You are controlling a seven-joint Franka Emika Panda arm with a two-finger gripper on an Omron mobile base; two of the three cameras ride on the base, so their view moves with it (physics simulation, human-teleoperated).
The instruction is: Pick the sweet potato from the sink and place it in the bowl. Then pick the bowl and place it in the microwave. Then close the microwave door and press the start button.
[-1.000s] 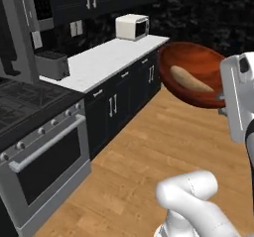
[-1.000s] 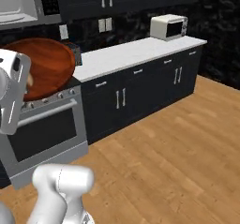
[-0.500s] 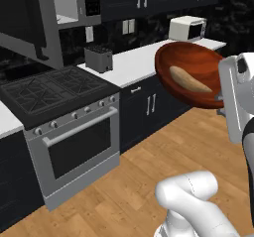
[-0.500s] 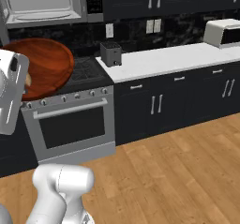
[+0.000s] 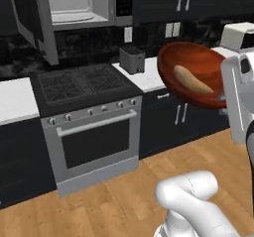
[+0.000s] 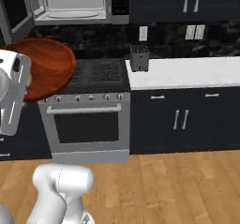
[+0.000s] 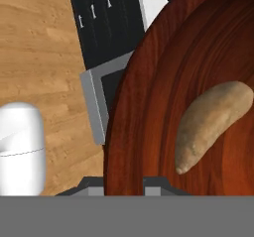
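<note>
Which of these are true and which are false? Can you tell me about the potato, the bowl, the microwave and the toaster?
1. The sweet potato lies inside the bowl. True.
2. The bowl sits on the stove. False: it is held up in the air, with the fingers clamped on its rim.
3. The microwave door is open. True.
4. The bowl is already inside the microwave. False: it is still outside, below it.
5. The toaster stands on the floor. False: it stands on the white counter.
</note>
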